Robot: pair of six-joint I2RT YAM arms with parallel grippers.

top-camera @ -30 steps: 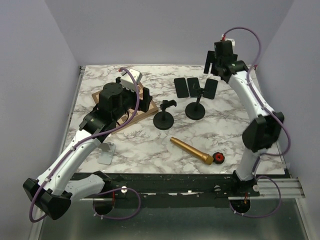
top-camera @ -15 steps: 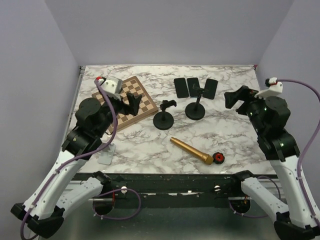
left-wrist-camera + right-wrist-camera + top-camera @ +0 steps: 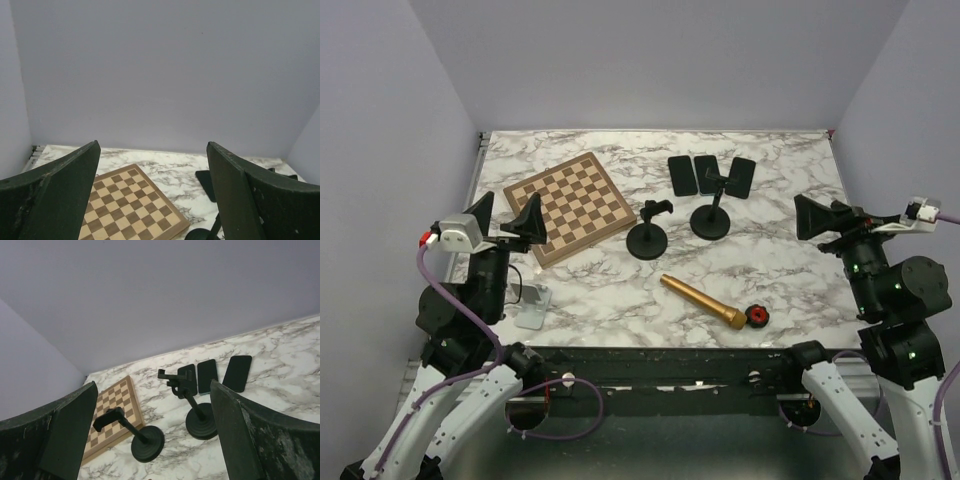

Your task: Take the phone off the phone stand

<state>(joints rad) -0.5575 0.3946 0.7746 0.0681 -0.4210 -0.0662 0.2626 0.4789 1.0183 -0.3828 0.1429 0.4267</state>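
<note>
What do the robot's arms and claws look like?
The left arm and right arm mix white shells with black joints; a purple cable trails each. The left gripper and right gripper have dark, wedge-shaped fingers with scuffed edges. A white camera box tops each wrist.

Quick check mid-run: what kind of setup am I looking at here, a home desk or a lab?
Most likely a lab robot test cell, not a home. A marble-pattern table is boxed in by plain lavender walls, and unrelated props are laid out on it: a chessboard, phone stands and phones.
</note>
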